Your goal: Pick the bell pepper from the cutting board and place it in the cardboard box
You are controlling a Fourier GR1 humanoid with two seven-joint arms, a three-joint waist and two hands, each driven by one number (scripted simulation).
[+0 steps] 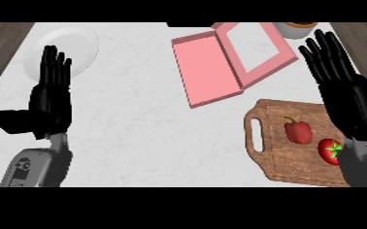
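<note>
Currently the pepper (299, 130) lies on the board (276, 162), about at its middle, red, with its stem toward the far left. A tomato (329, 151) sits just beside it on the near right, with a narrow gap between the two. The board is at the tabletop's (143, 121) near right, its handle slot at the left end.

The right hand (335, 85) is above the board's far right corner, fingers straight and spread, palm open, holding nothing. It is apart from the pepper, and its forearm runs down over the board's right edge and hides part of the tomato's right side.

The box (208, 70) lies open beyond the board's far left corner, apart from it. It is pink, in two halves side by side and set at a slant: the left half is plain pink, the right half shows white within a pink rim. A round vessel (297, 28) with a brown rim stands just past the box at the far edge, mostly cut off.

The left hand (50, 97) rests at the view's left, fingers straight up, holding nothing. Its fingertips overlap the middle of a white plate (75, 41) at the far left, well apart from board and box.
</note>
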